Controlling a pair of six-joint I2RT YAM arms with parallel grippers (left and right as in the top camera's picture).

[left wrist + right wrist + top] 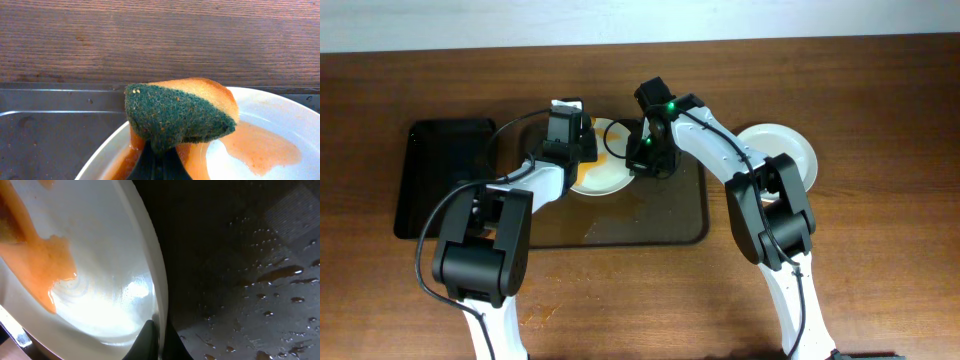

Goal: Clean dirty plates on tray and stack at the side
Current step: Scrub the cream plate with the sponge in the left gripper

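Observation:
A dirty white plate point(605, 175) with orange-brown sauce sits at the back of the dark brown tray point(660, 225). My left gripper point(582, 140) is shut on a sponge point(180, 112) with a green scouring side and a yellow back, held over the plate's point(280, 125) sauce. My right gripper point(642, 152) is shut on the plate's rim point(155, 300), one finger inside and one outside. A clean white plate point(782, 145) lies on the table to the right of the tray.
A smaller black tray point(445, 175) lies at the left of the brown tray. The brown tray's floor point(250, 280) carries sauce drops and smears. Bare wooden table point(160, 40) lies behind the tray.

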